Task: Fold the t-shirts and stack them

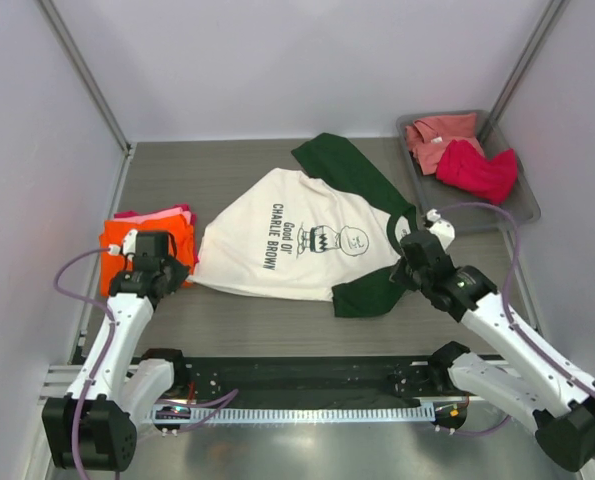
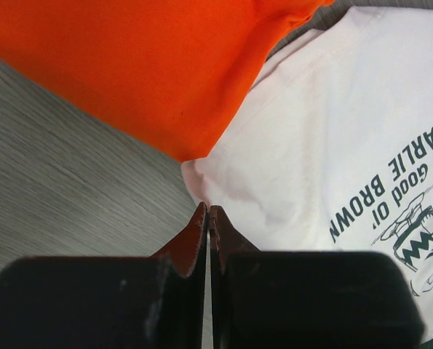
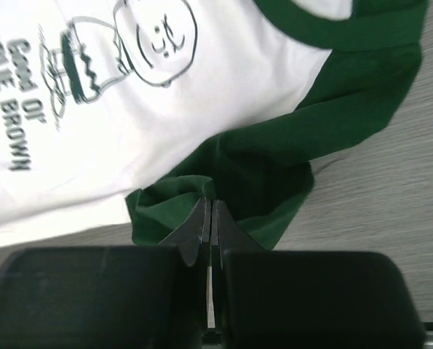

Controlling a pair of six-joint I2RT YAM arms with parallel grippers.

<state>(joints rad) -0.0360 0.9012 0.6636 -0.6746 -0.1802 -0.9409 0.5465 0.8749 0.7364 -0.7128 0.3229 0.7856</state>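
Note:
The cream t-shirt with dark green sleeves and a Charlie Brown print lies spread flat mid-table. My left gripper is shut, its tips meeting the cream shirt's near-left hem corner, beside the orange t-shirt. My right gripper is shut on the near green sleeve, which bunches up at the tips. The folded orange t-shirt sits on a pink one at the left. The other green sleeve stretches toward the back.
A grey tray at the back right holds a salmon t-shirt and a crimson t-shirt, both crumpled. White walls enclose the table on three sides. The arms' black mounting rail runs along the near edge.

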